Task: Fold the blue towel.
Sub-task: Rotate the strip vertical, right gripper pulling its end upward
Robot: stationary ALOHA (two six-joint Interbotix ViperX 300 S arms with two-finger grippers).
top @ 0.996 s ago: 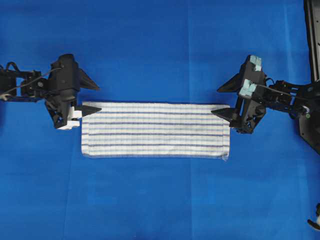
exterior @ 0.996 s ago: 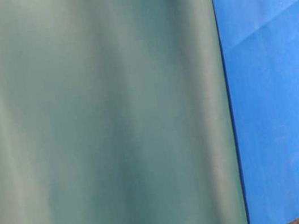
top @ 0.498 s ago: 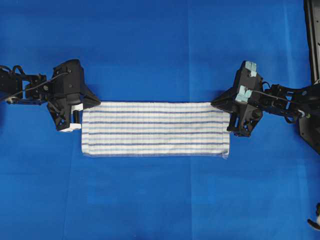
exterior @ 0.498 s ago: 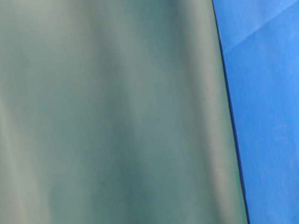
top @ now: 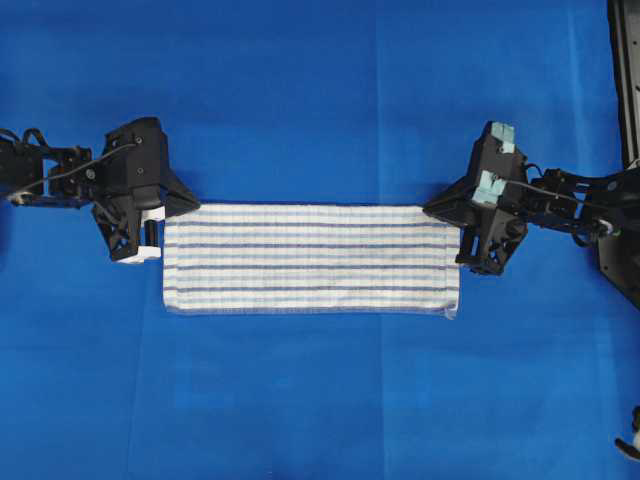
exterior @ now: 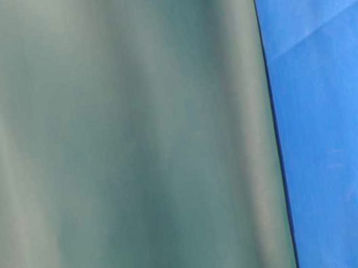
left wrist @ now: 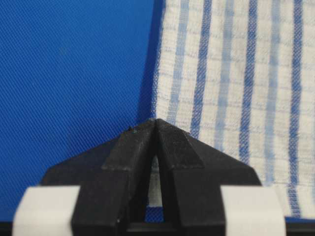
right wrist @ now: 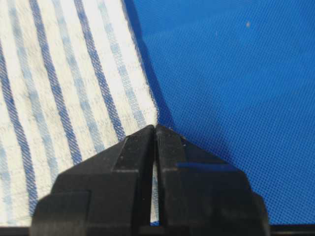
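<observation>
1. L gripper (left wrist: 155,123): jaws clenched on far-left corner of the blue-striped white towel (top: 310,258); a sliver of cloth shows between the jaws in wrist view. Risk: hold sits right at the hem, so a fast lift could pull it free.
2. R gripper (right wrist: 154,129): jaws clenched on the far-right corner, same thin bite. Risk: if one side lets go, the fold comes out skewed.
3. Towel: lies flat as a long strip on the blue table covering (top: 320,90), between both grippers, already looks doubled. Risk: if only the top layer is pinched, the layers part on lifting.
4. Near-right corner slightly ruffled; uneven pull would likely worsen the misalignment.
5. Table-level view: blocked by a blurred grey-green surface (exterior: 119,144); no info.
</observation>
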